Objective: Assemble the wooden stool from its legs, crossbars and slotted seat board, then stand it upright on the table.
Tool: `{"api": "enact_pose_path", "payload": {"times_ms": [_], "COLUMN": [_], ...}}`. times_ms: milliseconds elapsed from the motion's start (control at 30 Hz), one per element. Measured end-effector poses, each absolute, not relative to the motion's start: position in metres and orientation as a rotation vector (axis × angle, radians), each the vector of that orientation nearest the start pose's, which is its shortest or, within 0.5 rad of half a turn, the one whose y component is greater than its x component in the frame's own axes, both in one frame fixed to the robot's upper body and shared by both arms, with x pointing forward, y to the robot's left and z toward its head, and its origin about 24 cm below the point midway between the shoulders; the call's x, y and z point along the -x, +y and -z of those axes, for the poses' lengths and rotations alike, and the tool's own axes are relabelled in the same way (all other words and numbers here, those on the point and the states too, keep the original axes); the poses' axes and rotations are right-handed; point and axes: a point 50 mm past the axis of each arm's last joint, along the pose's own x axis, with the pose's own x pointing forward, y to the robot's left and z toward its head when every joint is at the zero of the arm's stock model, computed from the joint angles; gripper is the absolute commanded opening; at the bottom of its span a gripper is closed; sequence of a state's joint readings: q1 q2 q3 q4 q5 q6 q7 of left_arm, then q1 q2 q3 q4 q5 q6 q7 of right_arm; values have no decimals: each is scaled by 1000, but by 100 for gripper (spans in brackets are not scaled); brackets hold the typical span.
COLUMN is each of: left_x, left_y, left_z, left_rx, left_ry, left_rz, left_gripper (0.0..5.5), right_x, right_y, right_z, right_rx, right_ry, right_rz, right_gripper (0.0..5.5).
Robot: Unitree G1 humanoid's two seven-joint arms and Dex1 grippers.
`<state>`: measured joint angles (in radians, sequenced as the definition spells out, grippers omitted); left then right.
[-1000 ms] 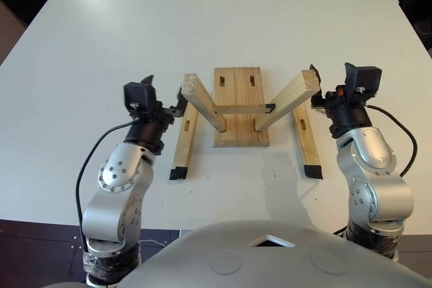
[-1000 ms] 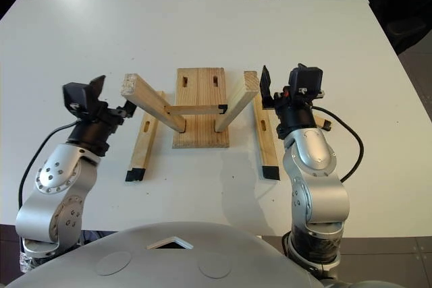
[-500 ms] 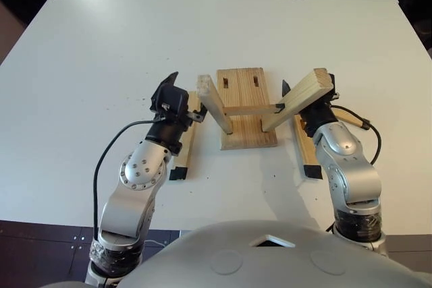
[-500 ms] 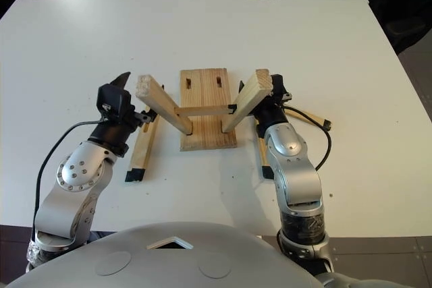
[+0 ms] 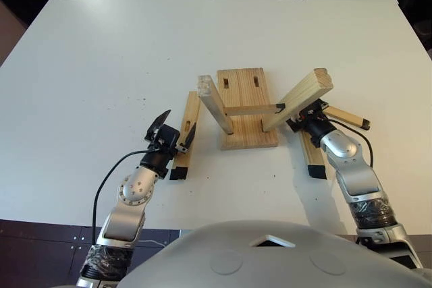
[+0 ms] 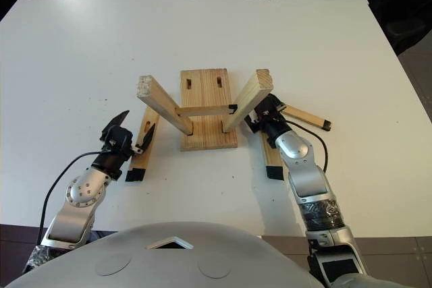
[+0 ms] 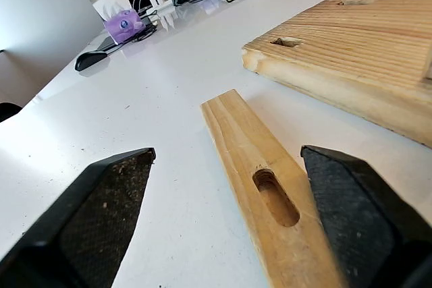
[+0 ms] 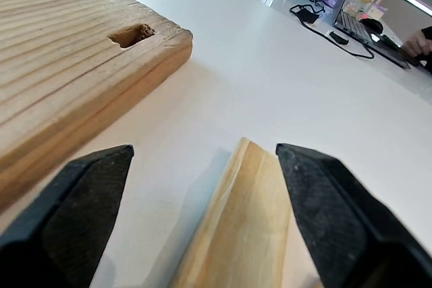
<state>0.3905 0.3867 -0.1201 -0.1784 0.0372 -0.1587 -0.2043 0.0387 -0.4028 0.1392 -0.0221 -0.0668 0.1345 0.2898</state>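
the task is judged about half done. the slotted seat board [image 5: 241,77] lies flat at the middle of the table [image 5: 101,59]. two legs are set into it, the left standing leg [image 5: 214,104] and the right standing leg [image 5: 298,98], splayed outward and joined by a crossbar [image 5: 250,108]. a loose leg [image 5: 185,141] lies flat at nine o'clock of the board, straddled by the left gripper [image 5: 177,126], its fingers spread. another loose leg [image 5: 312,156] lies at four o'clock, its far end straddled by the right gripper [image 5: 307,117], likewise spread. a second crossbar [image 5: 347,118] rests at three o'clock. two legs and a crossbar are left to be fitted, and the stool is then to be turned upright.
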Motion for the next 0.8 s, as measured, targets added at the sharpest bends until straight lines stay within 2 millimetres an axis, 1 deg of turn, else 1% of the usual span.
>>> {"api": "enact_pose_path", "payload": {"times_ms": [67, 133, 200, 267, 400, 500, 600, 633, 700, 733, 800], "left_x": [-170, -173, -178, -181, -185, -188, -198, -201, -208, -214, -229], "left_y": [189, 197, 207, 217, 228, 234, 239, 238, 229, 216, 193], "left_z": [-16, -15, -15, -15, -16, -18, -23, -25, -29, -39, -69], "left_rx": [-372, -392, -424, -449, -483, -498, -550, -563, -538, -480, -413], "left_ry": [99, 93, 92, 101, 113, 120, 103, 93, 79, 30, -109], "left_rz": [345, 325, 311, 292, 281, 277, 282, 295, 339, 376, 433], "left_gripper": [402, 402, 402, 402, 402, 402, 402, 402, 402, 402, 402], "right_x": [-242, -244, -245, -246, -245, -243, -241, -242, -246, -248, -251], "right_y": [-197, -207, -213, -216, -222, -226, -226, -225, -222, -222, -221], "right_z": [-24, -23, -22, -20, -19, -20, -25, -30, -44, -55, -75], "right_rx": [470, 494, 498, 502, 513, 505, 478, 476, 457, 447, 453], "right_ry": [242, 246, 244, 246, 244, 247, 241, 225, 183, 167, 133], "right_rz": [-371, -352, -340, -335, -331, -335, -355, -363, -386, -419, -500], "right_gripper": [390, 390, 390, 390, 390, 390, 390, 390, 390, 390, 390]}}
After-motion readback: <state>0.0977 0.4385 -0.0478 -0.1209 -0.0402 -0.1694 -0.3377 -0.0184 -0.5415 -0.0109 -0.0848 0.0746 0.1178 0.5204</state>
